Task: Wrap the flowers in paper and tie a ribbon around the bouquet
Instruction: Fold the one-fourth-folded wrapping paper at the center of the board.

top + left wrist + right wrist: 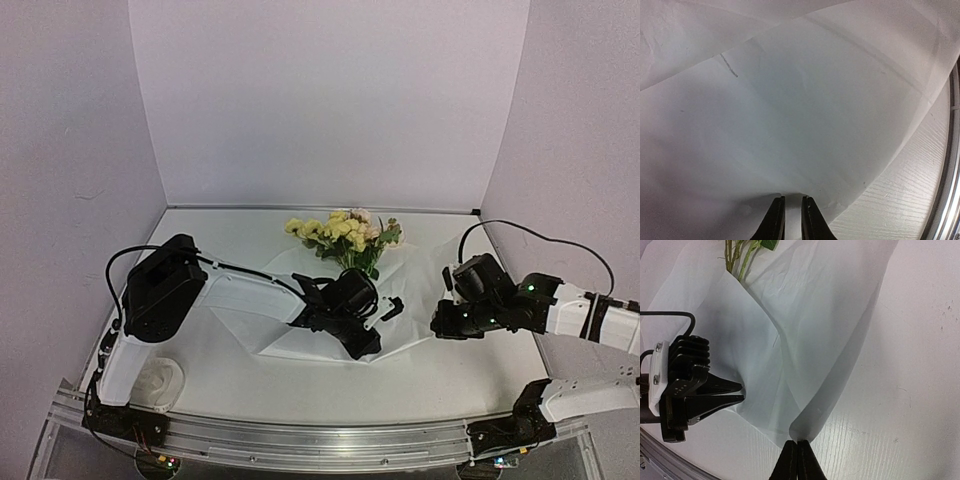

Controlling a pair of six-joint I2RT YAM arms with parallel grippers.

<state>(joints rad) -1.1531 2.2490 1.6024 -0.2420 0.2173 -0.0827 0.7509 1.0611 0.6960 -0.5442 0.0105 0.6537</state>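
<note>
The flowers point(345, 233), yellow and cream blooms, lie on the white paper point(255, 300) at mid table; their green stems point(737, 260) run under a fold. My left gripper point(370, 345) is at the sheet's near edge, its fingers point(774, 220) nearly together, not gripping the paper point(790, 100). In the right wrist view that left gripper point(741, 392) is at the sheet's edge. My right gripper point(436, 328) is at the paper's right side. Its jaws point(797, 444) are shut on the tip of a raised fold of the paper point(815, 315). A cream coil, seemingly the ribbon point(160, 383), lies by the left arm's base.
White walls close the table on three sides. A metal rail point(320, 440) runs along the near edge and shows at the right of the left wrist view point(951, 165). Bare white table point(920, 365) lies right of the paper.
</note>
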